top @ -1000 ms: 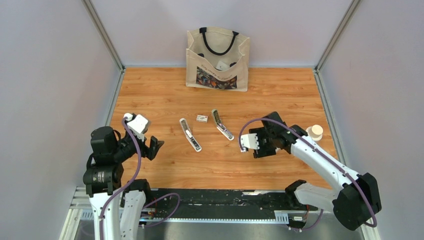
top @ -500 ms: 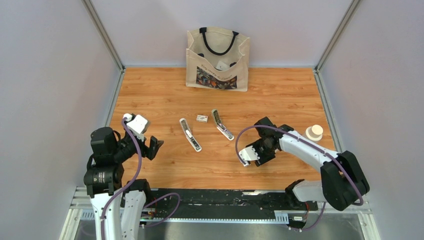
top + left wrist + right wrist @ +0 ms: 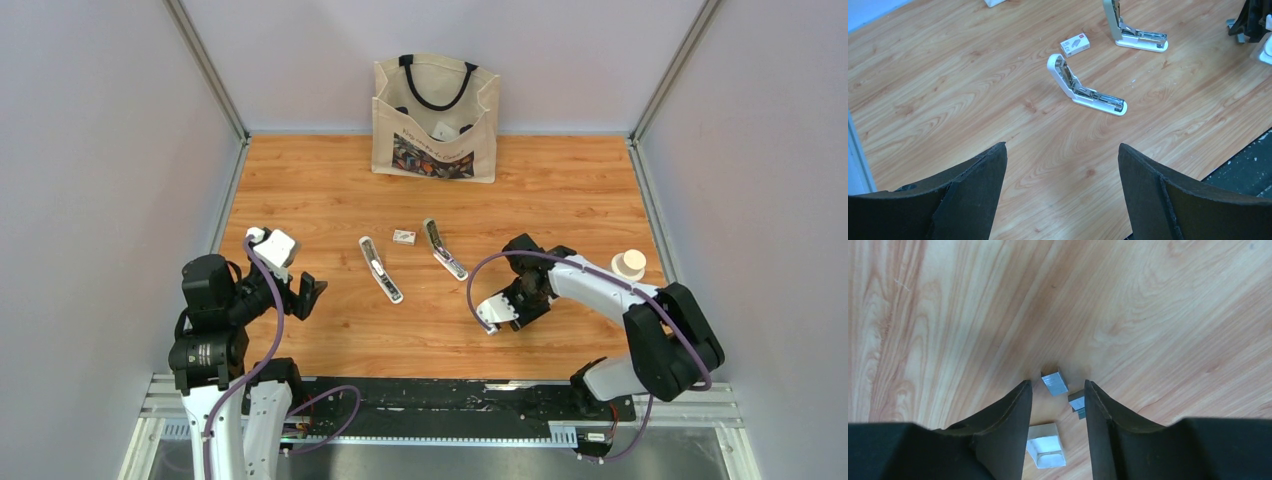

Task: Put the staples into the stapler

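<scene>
Two white staplers lie hinged open mid-table: one [image 3: 381,270] on the left, also in the left wrist view [image 3: 1083,90], and one [image 3: 443,250] to its right [image 3: 1133,32]. In the right wrist view, short grey strips of staples [image 3: 1054,382] [image 3: 1077,401] lie on the wood, with a small white tray [image 3: 1046,445] beside them. My right gripper [image 3: 1057,385] [image 3: 527,295] points down over them, open, fingers either side, holding nothing. My left gripper [image 3: 1063,150] [image 3: 308,293] is wide open and empty, well to the left of the staplers.
A small white staple box [image 3: 404,237] [image 3: 1075,44] lies between the staplers. A canvas tote bag [image 3: 436,118] stands at the back. A white roll [image 3: 630,263] sits at the right edge. Grey walls enclose the table.
My right arm has folded in and lowered its gripper toward the table right of the staplers. The left arm and both staplers have not moved.
</scene>
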Controlling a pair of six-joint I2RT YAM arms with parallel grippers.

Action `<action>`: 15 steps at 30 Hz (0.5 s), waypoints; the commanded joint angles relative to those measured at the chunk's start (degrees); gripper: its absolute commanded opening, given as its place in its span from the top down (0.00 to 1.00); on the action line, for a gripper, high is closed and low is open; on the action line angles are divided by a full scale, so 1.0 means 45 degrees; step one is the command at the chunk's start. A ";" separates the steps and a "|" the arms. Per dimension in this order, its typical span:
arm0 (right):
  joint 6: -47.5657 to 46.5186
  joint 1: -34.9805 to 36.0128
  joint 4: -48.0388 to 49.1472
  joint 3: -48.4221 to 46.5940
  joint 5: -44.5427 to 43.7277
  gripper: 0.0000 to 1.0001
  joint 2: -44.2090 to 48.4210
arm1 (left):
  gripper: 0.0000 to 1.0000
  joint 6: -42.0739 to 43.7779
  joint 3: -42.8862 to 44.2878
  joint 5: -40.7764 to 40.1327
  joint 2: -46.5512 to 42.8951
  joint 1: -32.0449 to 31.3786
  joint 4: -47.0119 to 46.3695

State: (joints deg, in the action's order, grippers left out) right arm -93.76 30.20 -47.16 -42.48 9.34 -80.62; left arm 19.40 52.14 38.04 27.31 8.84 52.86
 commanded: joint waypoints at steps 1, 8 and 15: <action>-0.0435 0.0009 0.0206 -0.0540 -0.0552 0.57 -0.0423 | 0.11 -0.0151 -0.0024 0.0218 -0.0053 0.0184 -0.0380; -0.0650 0.0028 0.0128 -0.0560 -0.0495 0.65 -0.0600 | 0.10 -0.0151 -0.0044 0.0238 -0.0034 0.0203 -0.0380; -0.0923 0.0028 -0.0009 -0.0288 -0.0241 0.69 -0.0425 | 0.10 -0.0170 -0.0063 0.0238 0.0005 0.0223 -0.0438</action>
State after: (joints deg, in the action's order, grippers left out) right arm -95.61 30.20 -47.27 -43.88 7.40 -83.05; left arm 19.40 52.12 38.20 27.31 9.15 52.86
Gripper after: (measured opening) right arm 0.325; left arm 0.895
